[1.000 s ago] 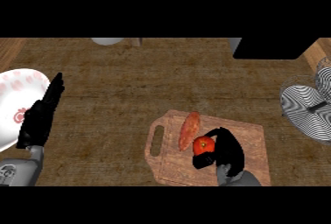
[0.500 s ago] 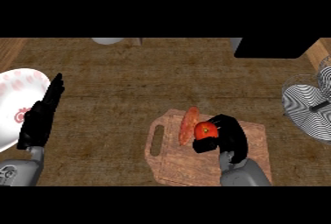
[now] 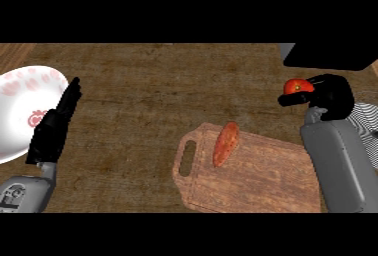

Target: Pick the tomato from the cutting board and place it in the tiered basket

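The red tomato [image 3: 297, 86] is off the board, up at the right, with my right hand [image 3: 330, 95] shut on it; the fingers curl round its right side. The wooden cutting board [image 3: 258, 180] lies lower centre-right, its handle slot to the left. A black-and-white striped object [image 3: 367, 114], which may be the tiered basket, shows just right of the right forearm and is mostly hidden by it. My left hand [image 3: 55, 125] rests open at the left, fingers straight and pointing up.
A long orange-red piece of food [image 3: 226, 144] lies on the board's upper left part. A white plate with red marks [image 3: 18, 95] sits at the left edge behind the left hand. A black block [image 3: 328, 55] stands at the top right.
The right hand has lifted the tomato off the cutting board and carried it up and to the right, close to the striped object. The left hand has stayed still.
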Robot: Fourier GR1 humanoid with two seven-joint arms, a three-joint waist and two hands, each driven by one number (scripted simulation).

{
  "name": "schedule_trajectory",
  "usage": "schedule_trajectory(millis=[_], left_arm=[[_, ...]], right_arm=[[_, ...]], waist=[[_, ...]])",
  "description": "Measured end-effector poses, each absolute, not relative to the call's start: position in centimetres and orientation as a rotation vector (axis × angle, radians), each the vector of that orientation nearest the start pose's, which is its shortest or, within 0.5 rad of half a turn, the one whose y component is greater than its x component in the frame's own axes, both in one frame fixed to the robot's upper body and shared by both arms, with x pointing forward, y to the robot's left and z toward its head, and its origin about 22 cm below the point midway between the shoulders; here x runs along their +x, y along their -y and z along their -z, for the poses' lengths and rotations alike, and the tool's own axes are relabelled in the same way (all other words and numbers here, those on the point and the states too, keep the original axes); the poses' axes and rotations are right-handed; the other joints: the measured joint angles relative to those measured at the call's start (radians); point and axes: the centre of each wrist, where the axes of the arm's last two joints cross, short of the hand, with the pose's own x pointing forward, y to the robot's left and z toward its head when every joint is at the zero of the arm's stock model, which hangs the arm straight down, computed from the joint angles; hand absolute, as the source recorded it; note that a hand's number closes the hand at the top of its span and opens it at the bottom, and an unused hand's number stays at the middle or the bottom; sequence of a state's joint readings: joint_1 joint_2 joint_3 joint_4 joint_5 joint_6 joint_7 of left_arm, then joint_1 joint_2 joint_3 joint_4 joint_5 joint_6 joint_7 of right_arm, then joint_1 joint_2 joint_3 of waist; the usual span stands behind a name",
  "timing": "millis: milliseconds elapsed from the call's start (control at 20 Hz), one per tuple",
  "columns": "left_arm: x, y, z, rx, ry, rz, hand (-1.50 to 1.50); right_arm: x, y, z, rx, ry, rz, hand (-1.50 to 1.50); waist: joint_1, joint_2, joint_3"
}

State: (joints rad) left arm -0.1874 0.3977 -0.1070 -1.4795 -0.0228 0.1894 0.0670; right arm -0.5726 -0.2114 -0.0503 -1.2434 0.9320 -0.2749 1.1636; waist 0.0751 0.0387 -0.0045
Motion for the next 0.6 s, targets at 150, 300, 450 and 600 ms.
schedule_trajectory(millis=[150,300,450,600], left_arm=[[28.8,-27.9,-5.1,0.375,1.603,0.294,0.00],[29.1,-27.4,-5.1,0.365,1.606,0.303,0.00],[29.2,-27.1,-5.1,0.357,1.603,0.312,0.00],[29.4,-26.9,-5.1,0.357,1.600,0.316,0.00]], right_arm=[[38.9,25.6,-13.0,-1.323,0.800,0.104,1.50],[40.4,27.4,-16.3,-1.494,0.818,0.169,1.50],[41.6,28.3,-19.3,-1.639,0.817,0.221,1.50],[42.7,29.0,-21.7,-1.762,0.778,0.250,1.50]], waist=[[0.017,0.003,-0.002],[0.031,0.004,-0.002],[0.041,0.002,-0.002],[0.044,0.001,-0.002]])
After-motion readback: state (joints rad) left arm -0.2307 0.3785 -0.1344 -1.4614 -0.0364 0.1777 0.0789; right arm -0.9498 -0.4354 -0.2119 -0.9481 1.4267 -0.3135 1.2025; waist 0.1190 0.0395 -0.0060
